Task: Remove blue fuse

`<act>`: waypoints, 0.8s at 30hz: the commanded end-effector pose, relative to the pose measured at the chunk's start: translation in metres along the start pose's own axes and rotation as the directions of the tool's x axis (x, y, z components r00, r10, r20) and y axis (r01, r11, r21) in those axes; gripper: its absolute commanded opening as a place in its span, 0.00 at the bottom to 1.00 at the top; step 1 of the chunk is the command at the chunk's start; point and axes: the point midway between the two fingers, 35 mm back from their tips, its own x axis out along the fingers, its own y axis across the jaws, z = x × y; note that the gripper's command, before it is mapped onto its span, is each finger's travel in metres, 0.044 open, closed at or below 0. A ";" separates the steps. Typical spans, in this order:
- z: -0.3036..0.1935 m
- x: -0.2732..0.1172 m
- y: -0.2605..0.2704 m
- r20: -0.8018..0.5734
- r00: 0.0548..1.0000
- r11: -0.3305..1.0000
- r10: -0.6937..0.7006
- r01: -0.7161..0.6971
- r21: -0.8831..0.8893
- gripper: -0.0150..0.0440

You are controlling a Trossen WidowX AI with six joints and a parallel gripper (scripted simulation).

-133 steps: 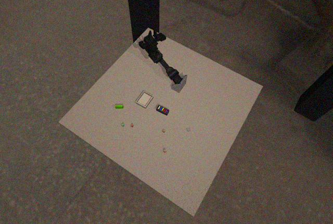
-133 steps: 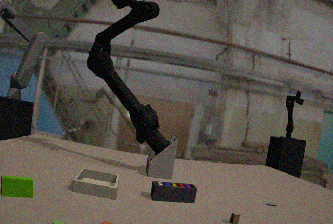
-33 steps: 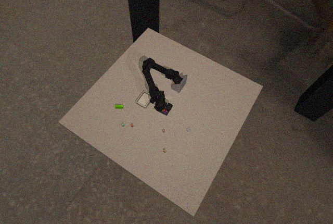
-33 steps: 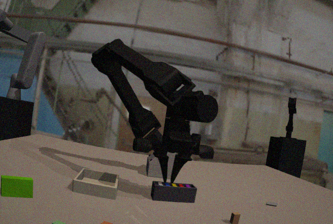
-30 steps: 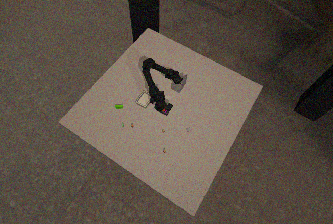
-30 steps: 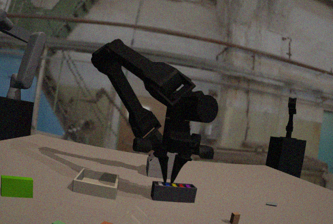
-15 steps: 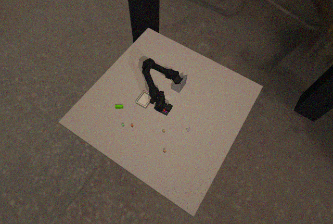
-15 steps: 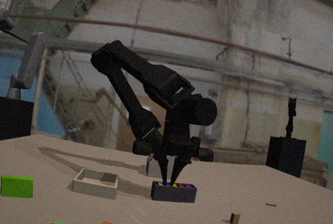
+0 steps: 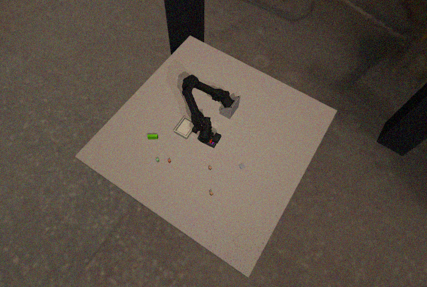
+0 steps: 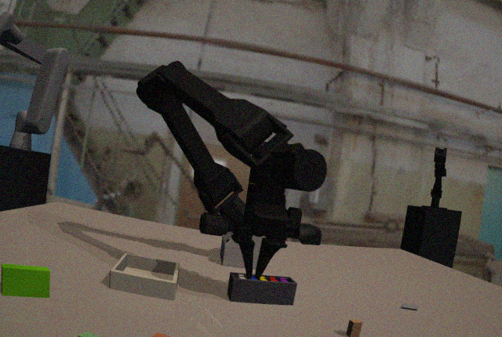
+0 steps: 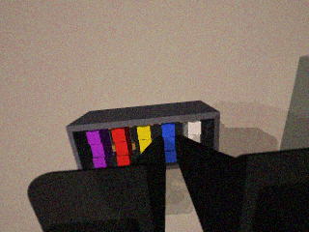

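Pinching the blue fuse (image 11: pixel 168 143), gripper (image 11: pixel 167 145) is narrow, tips either side. Fuse sits in fuse block (image 11: pixel 145 116) w/ others; tray (image 10: pixel 143 274) beside.

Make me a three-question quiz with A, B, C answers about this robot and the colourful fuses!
1. Where is the gripper? A over the tray; B at the fuse block; C high in the air.
2. How many fuses sit in the fuse block? A three; B five; C seven.
3. The blue fuse is: A lying in the tray; B seated in its slot; C on the table.

Answers: 1 B, its fingertips pinch the blue fuse there. 2 B, purple, red, yellow, blue, white. 3 B, it lines up with its neighbours, and the tray holds nothing.
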 end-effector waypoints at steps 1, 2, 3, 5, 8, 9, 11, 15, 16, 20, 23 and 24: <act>0.000 0.000 0.000 0.000 1.000 1.000 0.000 0.000 0.000 0.25; 0.000 0.000 0.000 0.000 1.000 1.000 0.000 0.000 0.000 0.25; 0.000 0.000 0.000 0.000 1.000 1.000 0.000 0.000 0.000 0.25; 0.000 0.000 0.000 0.000 1.000 1.000 0.000 0.000 0.000 0.25; 0.000 -0.002 0.000 0.000 1.000 1.000 0.000 0.000 0.000 0.25; 0.000 -0.002 0.000 0.000 1.000 1.000 0.000 0.000 0.000 0.25; 0.000 -0.003 0.000 0.000 1.000 1.000 0.000 0.000 0.000 0.25; 0.000 -0.005 0.000 0.000 1.000 1.000 0.000 0.000 0.000 0.25; 0.000 -0.006 0.000 0.000 1.000 1.000 0.000 0.000 0.000 0.25; 0.001 -0.008 0.000 0.001 1.000 1.000 0.000 0.000 -0.001 0.25; 0.001 -0.009 0.000 0.001 1.000 1.000 0.000 0.000 -0.001 0.25; 0.001 -0.010 0.000 0.001 1.000 1.000 0.000 0.000 -0.001 0.25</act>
